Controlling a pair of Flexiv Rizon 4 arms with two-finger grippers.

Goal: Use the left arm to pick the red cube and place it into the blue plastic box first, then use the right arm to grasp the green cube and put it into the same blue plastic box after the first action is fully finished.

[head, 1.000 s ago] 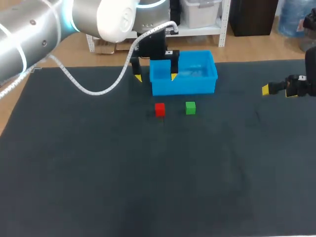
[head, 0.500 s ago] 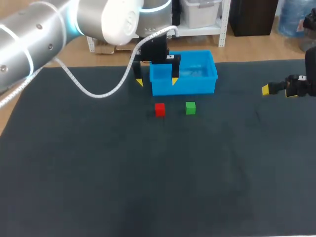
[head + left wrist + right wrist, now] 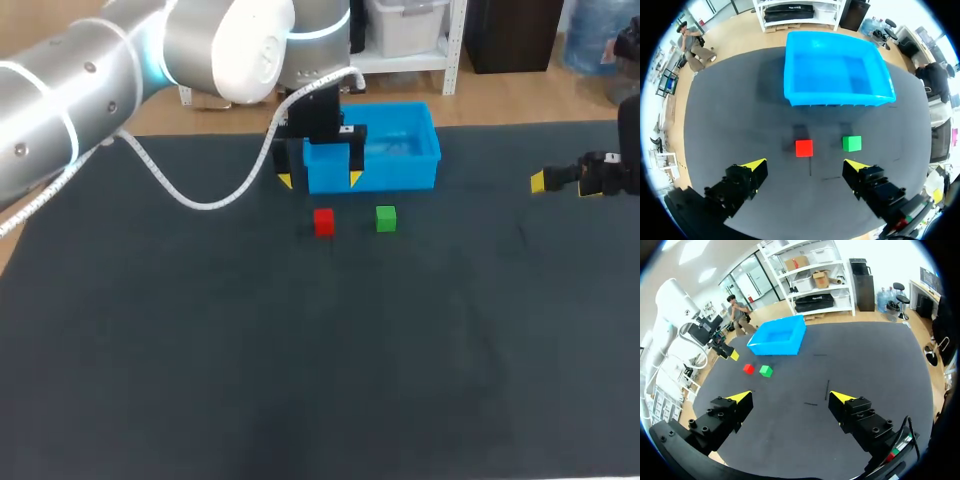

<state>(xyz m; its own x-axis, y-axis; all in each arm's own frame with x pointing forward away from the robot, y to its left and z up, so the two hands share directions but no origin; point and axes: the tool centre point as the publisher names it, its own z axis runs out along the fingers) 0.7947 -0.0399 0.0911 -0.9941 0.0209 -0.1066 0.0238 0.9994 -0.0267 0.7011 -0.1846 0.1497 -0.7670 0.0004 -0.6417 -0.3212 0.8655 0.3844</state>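
Observation:
A red cube (image 3: 323,222) (image 3: 804,148) and a green cube (image 3: 385,219) (image 3: 851,143) lie side by side on the dark table, just in front of the blue plastic box (image 3: 372,148) (image 3: 836,70). My left gripper (image 3: 319,180) (image 3: 807,166) hangs open above the table in front of the box's left part, with the red cube ahead of it between the lines of its fingers. My right gripper (image 3: 540,182) (image 3: 788,397) stays open at the table's right side, far from both cubes (image 3: 748,368) (image 3: 766,371) and the box (image 3: 777,342).
The dark table (image 3: 300,350) spreads wide in front of the cubes. My left arm's white cable (image 3: 200,190) loops over the table to the left of the box.
My left gripper has come forward and down from over the box's left rim toward the red cube. The right arm and both cubes have not moved.

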